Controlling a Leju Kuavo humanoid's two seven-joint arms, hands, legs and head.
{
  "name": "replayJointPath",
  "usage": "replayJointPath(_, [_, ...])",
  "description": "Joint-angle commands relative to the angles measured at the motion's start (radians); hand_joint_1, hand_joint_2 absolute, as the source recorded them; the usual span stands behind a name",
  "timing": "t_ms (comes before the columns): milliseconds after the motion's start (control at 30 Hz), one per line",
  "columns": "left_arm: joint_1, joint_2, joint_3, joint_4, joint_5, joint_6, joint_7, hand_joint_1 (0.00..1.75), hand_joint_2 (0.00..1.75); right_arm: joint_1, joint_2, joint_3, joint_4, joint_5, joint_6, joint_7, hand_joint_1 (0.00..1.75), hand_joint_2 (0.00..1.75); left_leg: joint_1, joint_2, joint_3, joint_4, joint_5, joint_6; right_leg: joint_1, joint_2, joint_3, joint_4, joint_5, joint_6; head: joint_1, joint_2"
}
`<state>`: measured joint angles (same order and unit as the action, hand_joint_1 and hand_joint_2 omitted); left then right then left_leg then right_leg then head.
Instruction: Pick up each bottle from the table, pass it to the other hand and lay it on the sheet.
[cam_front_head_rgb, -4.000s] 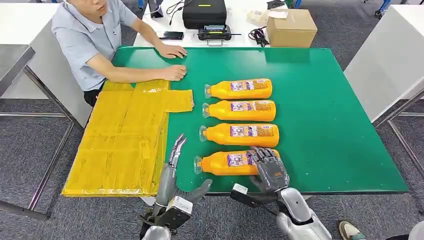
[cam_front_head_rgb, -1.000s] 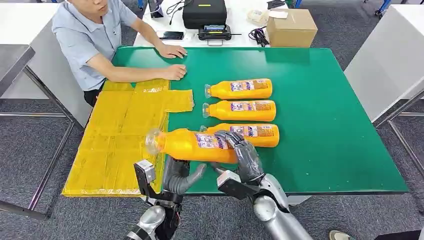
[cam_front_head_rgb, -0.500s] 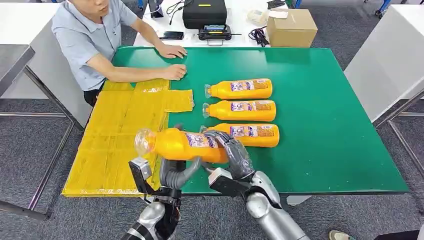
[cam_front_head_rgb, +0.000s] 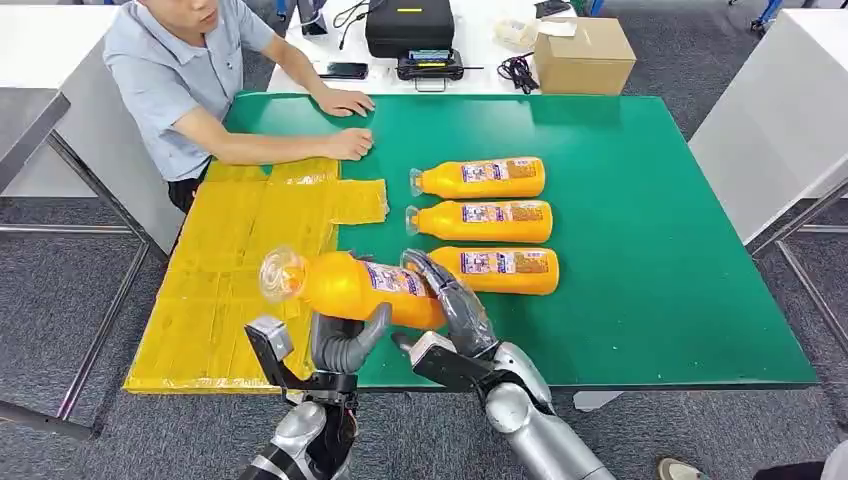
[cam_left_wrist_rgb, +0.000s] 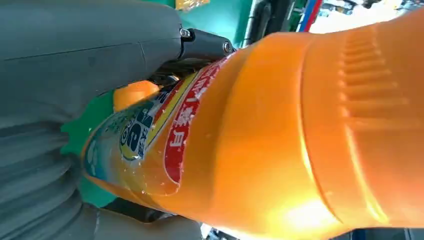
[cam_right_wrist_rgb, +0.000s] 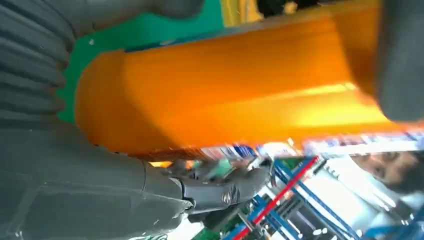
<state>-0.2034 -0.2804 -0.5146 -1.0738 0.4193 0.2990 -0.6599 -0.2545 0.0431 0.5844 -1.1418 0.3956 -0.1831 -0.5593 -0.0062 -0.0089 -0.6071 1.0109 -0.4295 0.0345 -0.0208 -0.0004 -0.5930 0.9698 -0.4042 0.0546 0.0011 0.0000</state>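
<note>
Bottle (cam_front_head_rgb: 350, 285) held in the air above table, cap toward sheet (cam_front_head_rgb: 235, 280)

**Green bench and its load**

You have a green bench (cam_front_head_rgb: 650, 300) carrying three orange bottles (cam_front_head_rgb: 478, 178) on their sides in a row, caps toward the sheet. The yellow sheet (cam_front_head_rgb: 220, 290) covers the bench's left part and hangs over its left edge. A person's hands (cam_front_head_rgb: 345, 145) rest on the far left corner.
</note>
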Motion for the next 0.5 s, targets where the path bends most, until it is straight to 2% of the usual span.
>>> replayJointPath(33, [0.003, 0.045, -0.029, -0.026, -0.119, 0.127, -0.021, 1.75, 1.75, 0.053, 0.002, -0.033, 0.05, -0.018, -0.021, 0.007, 0.0, 1.75, 0.001, 0.0, 0.003, -0.001, -0.001, -0.002, 0.001, 0.0, 0.003, -0.001, -0.001, -0.002, 0.0, 0.0])
replayJointPath(100, [0.014, 0.051, -0.033, -0.036, -0.159, 0.165, -0.023, 1.75, 1.75, 0.087, -0.004, -0.044, 0.03, -0.015, -0.034, 0.003, 0.0, 1.75, 0.001, -0.001, 0.004, -0.001, -0.001, -0.002, 0.001, -0.001, 0.005, -0.001, -0.002, -0.002, 0.0, 0.0])
replayJointPath(167, [0.018, 0.068, -0.049, -0.02, -0.336, 0.333, -0.003, 1.75, 1.75, 0.153, -0.012, -0.081, -0.016, 0.0, -0.075, 0.008, 0.0, 1.75, 0.001, -0.001, 0.004, -0.001, -0.001, -0.002, 0.001, -0.001, 0.004, -0.001, -0.001, -0.002, 0.0, 0.0])
replayJointPath(200, [0.031, 0.068, -0.038, -0.034, -0.349, 0.327, 0.0, 1.75, 1.75, 0.175, -0.017, -0.09, -0.033, 0.006, -0.076, 0.006, 0.0, 1.75, 0.001, 0.0, 0.005, -0.001, -0.002, -0.002, 0.001, -0.001, 0.006, -0.002, -0.002, -0.003, 0.0, 0.0])
replayJointPath(233, [0.039, 0.054, 0.019, -0.008, -0.566, 0.399, 0.03, 1.75, 1.75, 0.199, -0.018, -0.109, -0.048, 0.021, -0.091, 0.009, 0.0, 1.75, 0.001, -0.002, 0.004, -0.002, -0.001, -0.002, 0.001, -0.002, 0.005, -0.002, -0.002, -0.002, 0.0, 0.0])
replayJointPath(267, [0.092, -0.015, 0.232, -0.042, -0.888, 0.399, 0.071, 1.75, 1.75, 0.224, -0.019, -0.135, -0.064, 0.04, -0.11, 0.006, 0.0, 1.75, 0.001, -0.001, 0.003, -0.002, -0.001, -0.001, 0.001, -0.002, 0.003, -0.002, -0.001, -0.002, 0.0, 0.0])
replayJointPath(300, [0.099, -0.03, 0.24, -0.04, -0.991, 0.399, 0.07, 1.75, 1.75, 0.232, -0.022, -0.143, -0.07, 0.042, -0.11, 0.006, 0.0, 1.75, 0.002, -0.001, 0.006, -0.001, -0.002, -0.002, 0.002, -0.001, 0.006, -0.002, -0.002, -0.003, 0.0, 0.0])
replayJointPath(333, [0.098, -0.026, 0.24, -0.038, -0.985, 0.399, 0.066, 1.75, 1.75, 0.235, -0.022, -0.147, -0.075, 0.043, -0.109, 0.005, 0.0, 1.75, 0.001, 0.0, 0.004, -0.001, -0.002, -0.002, 0.001, 0.0, 0.004, -0.001, -0.002, -0.002, 0.0, 0.0])
replayJointPath(367, [0.132, -0.069, 0.399, -0.124, -1.313, 0.399, 0.087, 1.75, 1.75, 0.232, -0.016, -0.163, -0.076, 0.06, -0.112, -0.001, 0.0, 1.75, 0.002, 0.001, 0.005, 0.0, -0.003, -0.002, 0.002, 0.001, 0.006, -0.001, -0.002, -0.003, 0.0, 0.0])
replayJointPath(400, [0.141, -0.069, 0.473, -0.186, -1.526, 0.399, 0.155, 1.75, 1.75, 0.227, -0.011, -0.179, -0.076, 0.063, -0.111, -0.001, 0.0, 1.75, 0.001, 0.002, 0.002, 0.0, -0.002, -0.002, 0.001, 0.002, 0.002, 0.0, -0.001, -0.002, 0.0, 0.0])
replayJointPath(500, [0.125, -0.051, 0.574, -0.222, -1.798, 0.399, 0.224, 1.75, 1.75, 0.205, -0.003, -0.222, -0.068, 0.062, -0.105, -0.001, 0.0, 1.75, 0.002, 0.005, 0.003, 0.001, -0.003, -0.002, 0.002, 0.005, 0.002, 0.0, -0.001, -0.003, 0.0, 0.0])
